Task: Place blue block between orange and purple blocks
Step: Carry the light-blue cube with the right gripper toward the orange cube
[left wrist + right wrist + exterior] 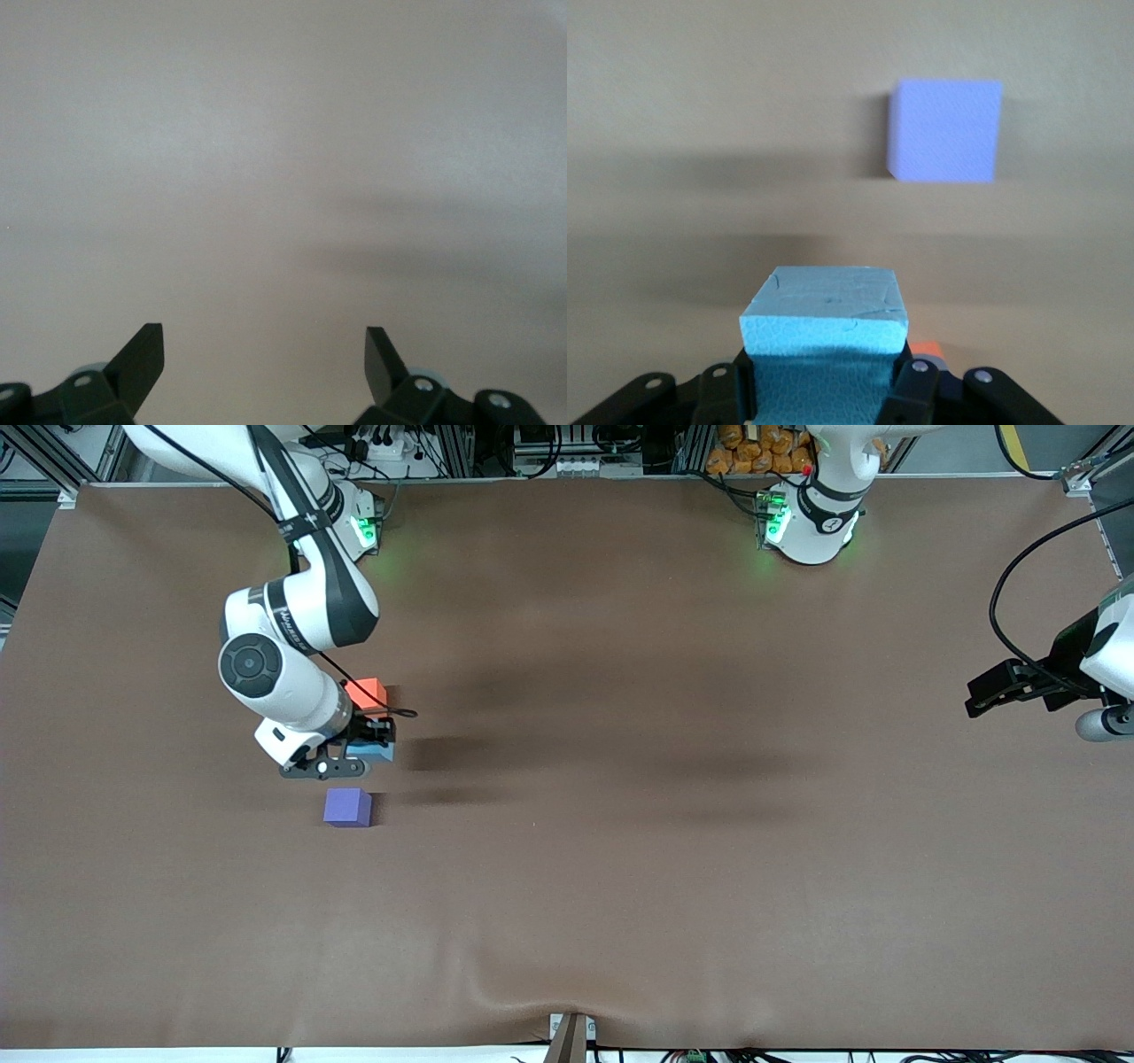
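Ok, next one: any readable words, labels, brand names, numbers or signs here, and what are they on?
Right arm: white lettering on its black band, too small to read.
Blue block, orange block, purple block: plain faces, no text.
Right gripper, left gripper and the brown table cover: no markings visible.
Nothing legible anywhere.

The right gripper (370, 746) grips the blue block (383, 752) between the orange block (365, 692) and purple block (347, 807) — the left gripper (979, 701) waits.
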### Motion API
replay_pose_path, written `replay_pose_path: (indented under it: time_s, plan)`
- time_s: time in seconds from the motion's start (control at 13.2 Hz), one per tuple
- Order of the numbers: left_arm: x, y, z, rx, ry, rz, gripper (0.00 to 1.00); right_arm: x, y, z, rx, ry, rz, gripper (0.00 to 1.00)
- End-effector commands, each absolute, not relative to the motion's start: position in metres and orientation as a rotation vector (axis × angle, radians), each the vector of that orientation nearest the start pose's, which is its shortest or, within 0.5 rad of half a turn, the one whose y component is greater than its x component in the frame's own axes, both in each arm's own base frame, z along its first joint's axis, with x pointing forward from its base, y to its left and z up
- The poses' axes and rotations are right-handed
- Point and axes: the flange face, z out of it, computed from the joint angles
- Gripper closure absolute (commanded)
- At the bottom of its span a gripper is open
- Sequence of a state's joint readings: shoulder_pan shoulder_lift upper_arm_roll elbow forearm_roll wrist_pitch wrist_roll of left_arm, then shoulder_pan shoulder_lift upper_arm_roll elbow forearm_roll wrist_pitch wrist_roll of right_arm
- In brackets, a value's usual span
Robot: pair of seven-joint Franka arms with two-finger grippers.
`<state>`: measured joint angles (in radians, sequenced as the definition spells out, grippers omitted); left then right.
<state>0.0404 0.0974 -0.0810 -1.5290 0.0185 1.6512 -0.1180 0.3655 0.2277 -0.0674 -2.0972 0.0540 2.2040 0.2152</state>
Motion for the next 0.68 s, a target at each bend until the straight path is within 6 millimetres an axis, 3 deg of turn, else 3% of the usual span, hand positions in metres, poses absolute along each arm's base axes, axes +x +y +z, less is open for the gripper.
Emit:
replay_pose_path:
  time_s: [0.0, 0.15, 0.61]
  plan:
    - [0.591, -0.021, 0.595, -3.146, -0.097, -0.065, 0.00, 0.526, 0.134, 0.298, -3.146, -0.171, 0.178, 0.80]
    - [0.591, -0.021, 0.595, -3.146, -0.097, -0.068, 0.00, 0.531, 0.118, 0.283, -3.140, -0.211, 0.159, 0.80]
    - [0.592, -0.021, 0.594, -3.149, -0.095, -0.087, 0.00, 0.533, 0.109, 0.222, -3.144, -0.184, 0.109, 0.80]
